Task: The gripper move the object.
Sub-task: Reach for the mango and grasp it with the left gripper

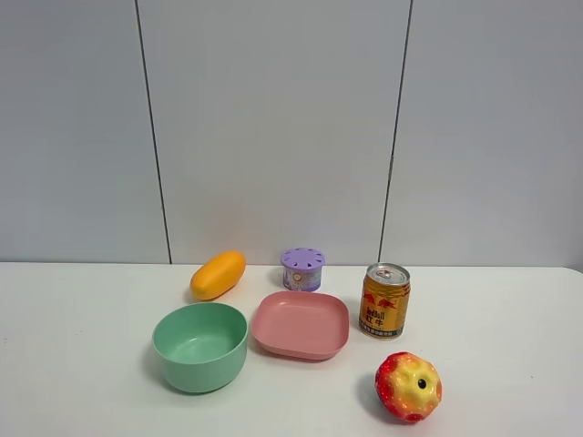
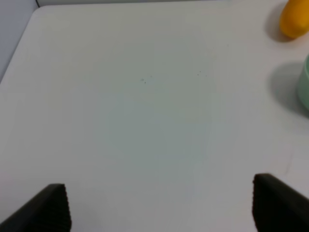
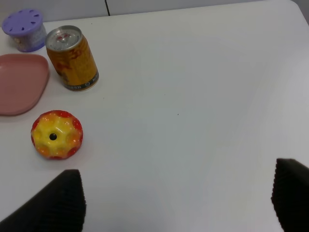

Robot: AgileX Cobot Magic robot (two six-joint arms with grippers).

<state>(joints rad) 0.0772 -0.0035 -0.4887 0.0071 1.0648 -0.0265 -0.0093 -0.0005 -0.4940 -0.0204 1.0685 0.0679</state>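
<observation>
The orange-yellow mango-like fruit (image 1: 218, 274) lies on the white table behind the green bowl (image 1: 200, 345); its end also shows in the left wrist view (image 2: 295, 18). No arm shows in the exterior high view. My left gripper (image 2: 161, 205) is open over bare table, well apart from the fruit, with only its black fingertips (image 2: 48, 208) showing. My right gripper (image 3: 178, 198) is open and empty over bare table, its fingertips (image 3: 58, 200) near the apple.
A pink plate (image 1: 301, 324) sits right of the bowl. A purple perforated container (image 1: 302, 269) stands behind it. A gold drink can (image 1: 384, 300) stands at the right, and a red-yellow bumpy apple (image 1: 408, 386) lies in front of it. The bowl's edge (image 2: 304, 87) shows in the left wrist view.
</observation>
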